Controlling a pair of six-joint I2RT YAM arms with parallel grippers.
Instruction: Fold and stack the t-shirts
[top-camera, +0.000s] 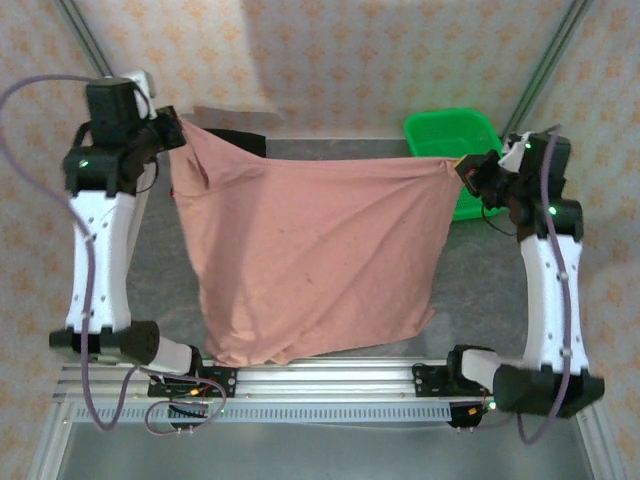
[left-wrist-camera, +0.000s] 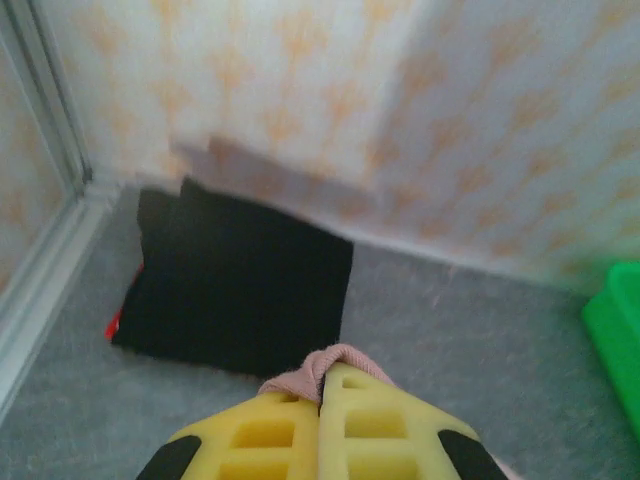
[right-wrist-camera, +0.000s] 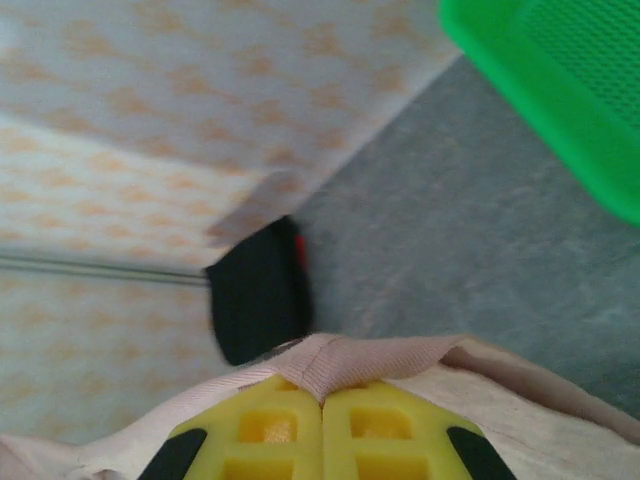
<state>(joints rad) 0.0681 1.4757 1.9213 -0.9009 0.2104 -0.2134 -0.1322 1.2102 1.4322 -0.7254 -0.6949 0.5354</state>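
Observation:
The dusty-pink t-shirt (top-camera: 310, 255) hangs stretched between both arms above the grey table, its lower edge drooping to the table's near edge. My left gripper (top-camera: 172, 128) is shut on its top left corner; pink cloth (left-wrist-camera: 322, 366) bunches out between the yellow fingers. My right gripper (top-camera: 462, 168) is shut on the top right corner, with the fold of cloth (right-wrist-camera: 345, 368) pinched in its jaws. The black t-shirt (left-wrist-camera: 235, 290) lies folded flat at the back left by the wall, a thin red edge showing, and it peeks out behind the pink one (top-camera: 238, 143).
A green plastic mesh basket (top-camera: 455, 135) stands at the back right, close to my right gripper, and also in the wrist views (right-wrist-camera: 560, 90) (left-wrist-camera: 618, 335). Patterned walls close the back and sides. Bare grey table surface (left-wrist-camera: 470, 340) lies between the black shirt and the basket.

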